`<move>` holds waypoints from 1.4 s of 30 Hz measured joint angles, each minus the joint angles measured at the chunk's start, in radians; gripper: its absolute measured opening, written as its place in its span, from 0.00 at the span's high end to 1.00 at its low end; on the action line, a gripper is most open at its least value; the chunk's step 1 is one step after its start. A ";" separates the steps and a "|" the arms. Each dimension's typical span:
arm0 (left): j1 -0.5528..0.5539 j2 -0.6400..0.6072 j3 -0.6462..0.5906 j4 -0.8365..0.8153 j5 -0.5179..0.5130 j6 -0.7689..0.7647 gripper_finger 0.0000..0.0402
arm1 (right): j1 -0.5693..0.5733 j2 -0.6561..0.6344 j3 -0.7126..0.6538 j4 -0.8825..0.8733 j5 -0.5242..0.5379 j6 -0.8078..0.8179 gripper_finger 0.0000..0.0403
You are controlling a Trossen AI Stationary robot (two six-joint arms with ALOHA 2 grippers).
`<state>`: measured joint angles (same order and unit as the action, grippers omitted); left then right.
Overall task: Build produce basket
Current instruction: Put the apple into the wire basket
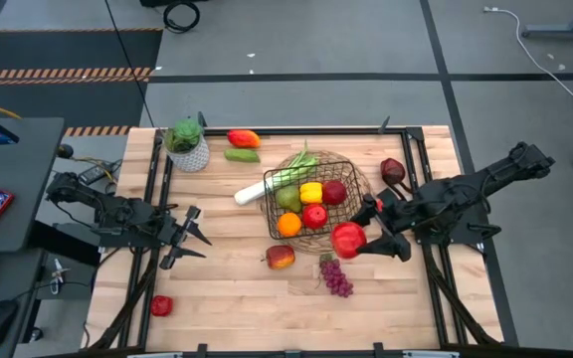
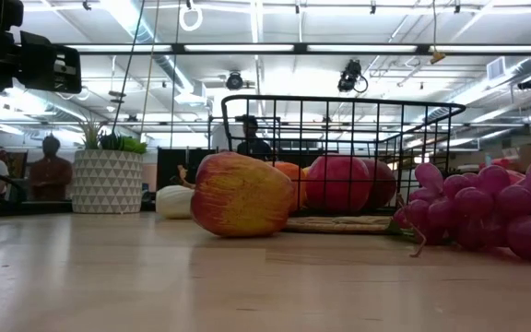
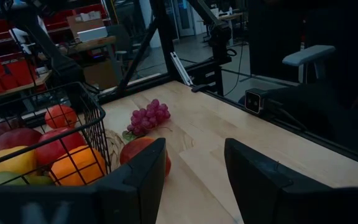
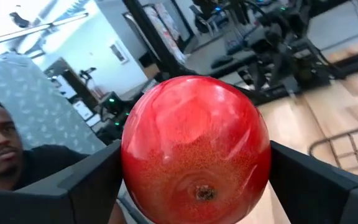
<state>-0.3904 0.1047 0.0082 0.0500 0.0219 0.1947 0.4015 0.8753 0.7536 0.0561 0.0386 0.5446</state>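
Red apple (image 4: 196,146) between right gripper (image 1: 366,242) fingers, beside basket (image 1: 311,199)

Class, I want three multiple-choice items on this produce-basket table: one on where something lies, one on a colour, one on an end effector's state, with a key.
1. Where are the purple grapes?
A. On the table outside the basket
B. Inside the basket
C. In the plant pot

2. What colour is the fruit in the right end effector?
A. Green
B. Red
C. Purple

3. How is the left end effector?
A. Shut on a leek
B. Holding the basket
C. Open and empty

Key: 1 A, the grapes lie on bare wood by the basket; 2 B, a red apple sits between its fingers; 3 C, its fingers stand apart over bare table.
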 joint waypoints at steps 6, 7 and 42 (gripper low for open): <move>0.000 0.000 0.000 0.000 0.000 0.000 0.57 | 0.000 0.002 0.000 0.010 -0.013 -0.007 0.08; 0.000 0.000 0.000 0.000 0.000 0.000 0.57 | 0.000 0.002 0.000 0.011 -0.013 -0.013 0.08; 0.000 0.000 0.000 0.000 0.000 0.000 0.57 | -0.048 0.296 0.000 0.083 0.676 -1.796 0.08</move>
<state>-0.3901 0.1045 0.0082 0.0499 0.0218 0.1945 0.3530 1.1710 0.7536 0.1390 0.7143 -1.2511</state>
